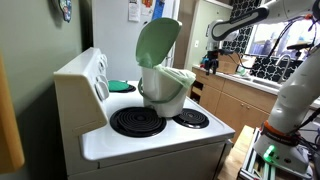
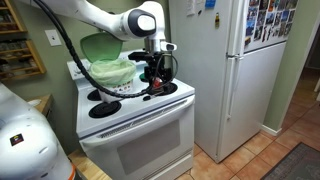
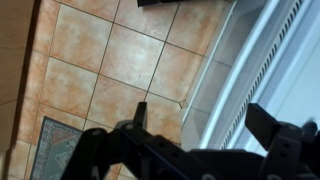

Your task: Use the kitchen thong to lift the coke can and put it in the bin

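The white bin (image 1: 168, 92) stands on the white stove top with its pale green lid (image 1: 157, 42) raised; it also shows in an exterior view (image 2: 115, 74). My gripper (image 2: 152, 78) hangs beside the bin, over the stove's front edge, and shows small beyond the bin (image 1: 213, 52). In the wrist view its fingers (image 3: 200, 118) are spread wide, with only floor tiles and the stove's edge between them. A dark shape with a red spot (image 2: 148, 73) sits at the gripper; I cannot tell whether it is the coke can or the tongs.
The stove (image 2: 135, 110) has dark round burners (image 1: 137, 121) and a raised control panel (image 1: 92, 72). A white fridge (image 2: 235, 70) stands close by. A wooden counter with clutter (image 1: 235, 85) lies behind. Tiled floor (image 3: 100, 60) is below.
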Robot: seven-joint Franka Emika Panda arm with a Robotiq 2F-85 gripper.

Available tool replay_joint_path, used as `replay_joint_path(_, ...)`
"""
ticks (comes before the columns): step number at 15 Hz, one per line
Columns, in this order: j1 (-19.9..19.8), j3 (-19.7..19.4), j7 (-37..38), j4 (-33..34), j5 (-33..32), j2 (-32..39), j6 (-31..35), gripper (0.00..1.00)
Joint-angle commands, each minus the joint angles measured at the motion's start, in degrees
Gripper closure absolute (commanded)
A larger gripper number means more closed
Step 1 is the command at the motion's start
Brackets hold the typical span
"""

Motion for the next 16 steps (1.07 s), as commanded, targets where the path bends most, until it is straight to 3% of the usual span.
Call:
replay_joint_path(1,1.7,3.0,10.4,8.5,4.1,5.1,1.4,0.00)
replay_joint_path(4,3.8,6.2,16.7,13.9,6.0,8.9,0.8,0.00)
replay_joint_path(5,3.0,5.0,13.5,10.9,4.9,5.7,1.0,0.00)
replay_joint_path(13,4.1,6.1,16.4,14.0,5.0,9.0,1.0,0.00)
replay_joint_path(16,5.4,7.9,22.2,18.5,5.2,12.5,3.7,0.00)
